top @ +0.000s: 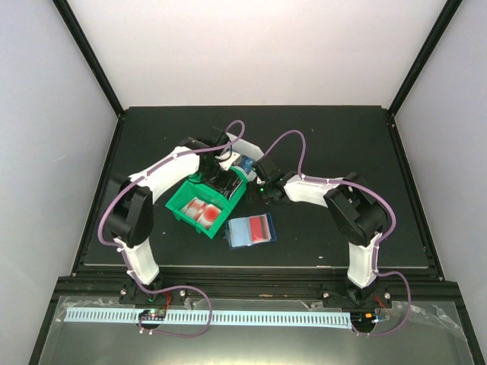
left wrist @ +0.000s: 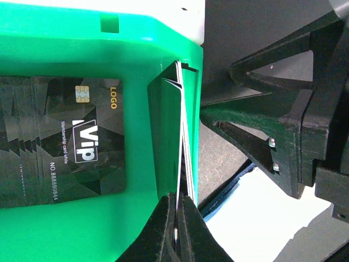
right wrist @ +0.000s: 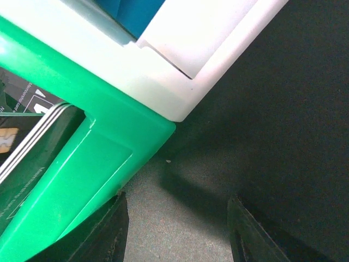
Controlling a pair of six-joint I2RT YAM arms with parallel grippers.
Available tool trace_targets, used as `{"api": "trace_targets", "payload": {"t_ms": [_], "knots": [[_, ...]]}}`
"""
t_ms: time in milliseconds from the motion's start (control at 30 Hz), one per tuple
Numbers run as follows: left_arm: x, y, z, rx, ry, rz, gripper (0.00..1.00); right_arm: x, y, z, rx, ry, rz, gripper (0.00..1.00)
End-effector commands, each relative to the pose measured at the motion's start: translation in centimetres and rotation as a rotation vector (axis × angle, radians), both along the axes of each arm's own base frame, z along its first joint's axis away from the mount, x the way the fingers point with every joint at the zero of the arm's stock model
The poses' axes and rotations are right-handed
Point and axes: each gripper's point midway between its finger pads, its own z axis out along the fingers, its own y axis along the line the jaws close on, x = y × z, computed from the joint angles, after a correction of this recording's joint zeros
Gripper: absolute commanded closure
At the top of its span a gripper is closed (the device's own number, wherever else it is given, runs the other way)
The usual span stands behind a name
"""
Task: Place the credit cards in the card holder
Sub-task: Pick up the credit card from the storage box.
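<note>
A stack of black credit cards (left wrist: pixel 71 142) lies in the green bin (left wrist: pixel 136 49). My left gripper (left wrist: pixel 179 218) is shut on the edge of one thin card (left wrist: pixel 182 158), which stands on edge against the bin's inner wall beside a few more upright cards. Red-and-white cards (top: pixel 204 211) fill the bin's near compartment. The card holder (top: pixel 251 230) lies open on the mat in front of the bin, a red card in its clear sleeve. Just outside the green bin's corner (right wrist: pixel 109 147), my right gripper (right wrist: pixel 174 234) hovers open over bare mat, holding nothing.
A white bin (right wrist: pixel 180 60) with blue cards (right wrist: pixel 131 11) stands behind and against the green bin. The right gripper's black fingers (left wrist: pixel 262 147) hang close to the left gripper, just past the bin wall. Black mat (top: pixel 342 137) surrounds the bins.
</note>
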Motion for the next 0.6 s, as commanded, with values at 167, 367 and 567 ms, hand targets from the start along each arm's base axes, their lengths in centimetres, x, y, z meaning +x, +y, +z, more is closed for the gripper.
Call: {"api": "trace_targets", "payload": {"t_ms": [167, 367, 567], "knots": [[-1.5, 0.5, 0.7, -0.019, 0.020, -0.002, 0.99, -1.1, -1.6, -0.5, -0.069, 0.036, -0.011, 0.47], [-0.1, 2.7, 1.0, 0.072, -0.071, 0.091, 0.98, -0.8, -1.9, 0.0, -0.081, 0.018, -0.022, 0.46], [0.3, 3.2, 1.4, 0.076, -0.124, 0.118, 0.98, -0.2, -2.1, 1.6, -0.075, -0.026, -0.031, 0.42]]}}
